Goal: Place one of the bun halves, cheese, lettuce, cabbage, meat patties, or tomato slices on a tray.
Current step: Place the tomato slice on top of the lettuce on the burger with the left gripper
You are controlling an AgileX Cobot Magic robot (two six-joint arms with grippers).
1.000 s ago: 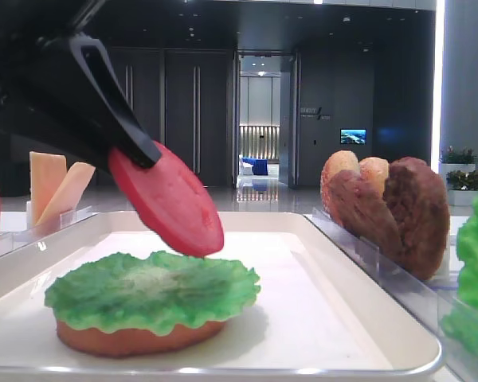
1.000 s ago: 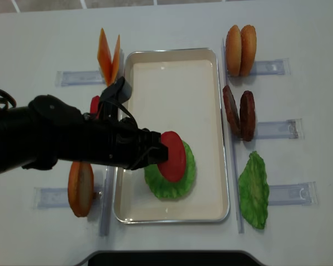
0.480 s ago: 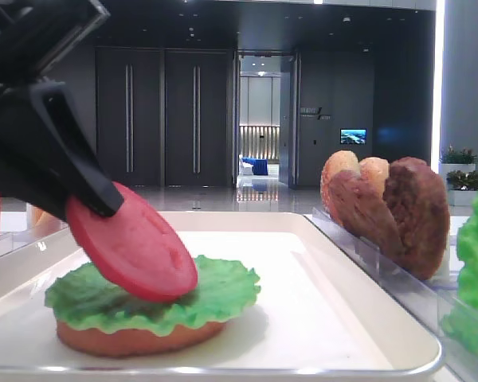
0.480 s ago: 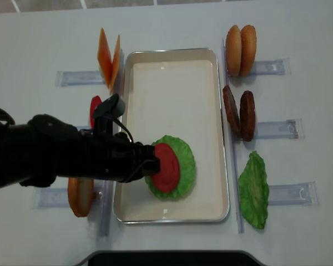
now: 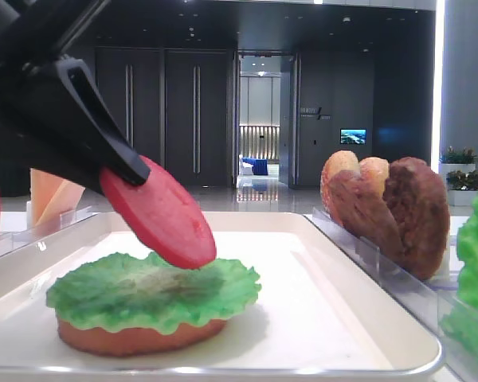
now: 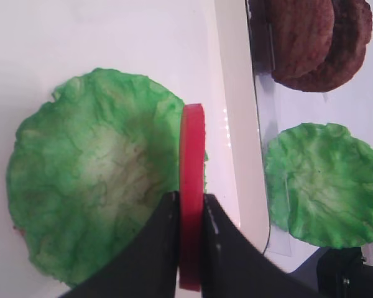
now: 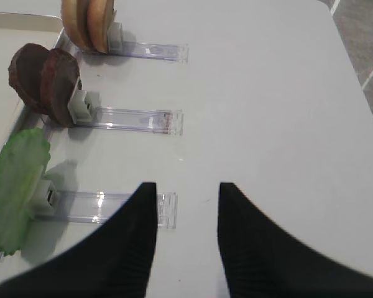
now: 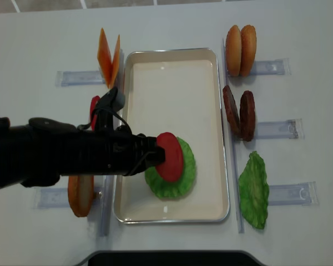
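Holding a tomato slice by its edge, your left gripper has its jaws pinched tight on the disc, one finger on each flat face. The slice hangs tilted above the lettuce on the tray; in the low side view its lower rim looks to be just touching or barely clear of the leaf, and you cannot tell which. That edge grip is probably why it comes in slanted: you will likely need to lower it and flatten it before letting go, or it may tip or slide off the ruffled leaf.

The lettuce sits on a bun half lying flat in the near part of the tray, so a stack has been started and the tomato looks like the next layer.

Your right gripper is well away from the tray, jaws apart and holding nothing, hovering over the bench beside the clear holders.

Outward from the tray, the spare pieces stand on edge in those holders: two bun halves, two meat patties and a second lettuce leaf on the right; cheese, another tomato slice and a further bun half on the left.

The bench is plain white. Behind it the side view shows a dark lobby with tall doors and a lit corridor.
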